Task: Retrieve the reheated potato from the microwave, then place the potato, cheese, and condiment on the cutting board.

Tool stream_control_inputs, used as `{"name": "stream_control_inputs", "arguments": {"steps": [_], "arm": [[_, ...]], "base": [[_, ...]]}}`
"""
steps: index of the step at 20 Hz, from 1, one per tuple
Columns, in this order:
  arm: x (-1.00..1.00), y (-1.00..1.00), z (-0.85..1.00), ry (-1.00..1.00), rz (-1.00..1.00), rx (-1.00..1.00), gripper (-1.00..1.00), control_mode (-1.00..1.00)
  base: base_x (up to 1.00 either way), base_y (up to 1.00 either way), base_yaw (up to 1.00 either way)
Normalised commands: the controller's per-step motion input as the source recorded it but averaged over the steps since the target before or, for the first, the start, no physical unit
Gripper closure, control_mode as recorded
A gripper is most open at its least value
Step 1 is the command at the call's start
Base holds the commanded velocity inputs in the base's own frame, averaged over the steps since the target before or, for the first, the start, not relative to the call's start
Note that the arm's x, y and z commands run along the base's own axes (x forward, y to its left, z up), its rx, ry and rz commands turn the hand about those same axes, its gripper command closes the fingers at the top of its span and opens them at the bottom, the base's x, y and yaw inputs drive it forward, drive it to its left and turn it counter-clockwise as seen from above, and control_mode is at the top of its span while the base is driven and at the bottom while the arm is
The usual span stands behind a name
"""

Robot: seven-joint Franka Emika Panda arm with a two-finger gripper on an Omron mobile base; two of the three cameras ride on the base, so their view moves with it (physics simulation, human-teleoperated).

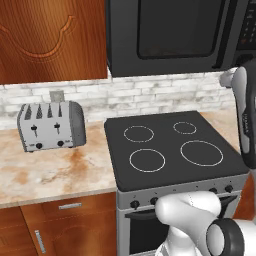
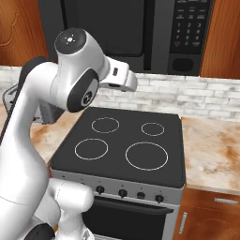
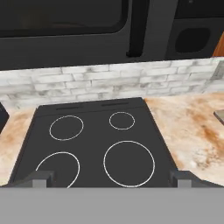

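Hand view is showing the claw [image 3: 112,179] gaping empty above the stove [image 3: 94,144]; the microwave [image 3: 87,30] is sitting shut overhead, risking a collision with its door.

both base views look down on the stove [image 1: 175,150] from opposite sides; hand view faces it nearer.

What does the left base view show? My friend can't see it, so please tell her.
A black stove top with four white burner rings sits under a closed black microwave. A silver toaster stands on the marbled counter to the left, and the robot's white arm rises at lower right.
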Motion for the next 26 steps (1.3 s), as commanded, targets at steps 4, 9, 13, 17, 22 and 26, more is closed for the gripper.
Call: {"name": "stream_control_inputs", "arguments": {"steps": [4, 9, 13, 17, 22, 26], "arm": [[0.15, -0.2, 0.32, -0.12, 0.0, 0.0, -1.0, -1.0], [0.25, -0.21, 0.32, -0.07, 0.0, 0.0, -1.0, -1.0], [0.33, -0.17, 0.24, -0.05, 0.01, 0.01, -1.0, -1.0], [0.46, -0.12, 0.14, -0.04, 0.03, 0.07, -1.0, -1.0], [0.49, -0.14, 0.2, -0.02, 0.05, 0.13, -1.0, -1.0], [0.43, -0.07, 0.18, -0.06, 0.06, 0.08, -1.0, -1.0]], "base": [[0.0, 0.0, 0.0], [0.0, 0.0, 0.0], [0.0, 0.0, 0.0], [0.0, 0.0, 0.0], [0.0, 0.0, 0.0], [0.0, 0.0, 0.0]]}}
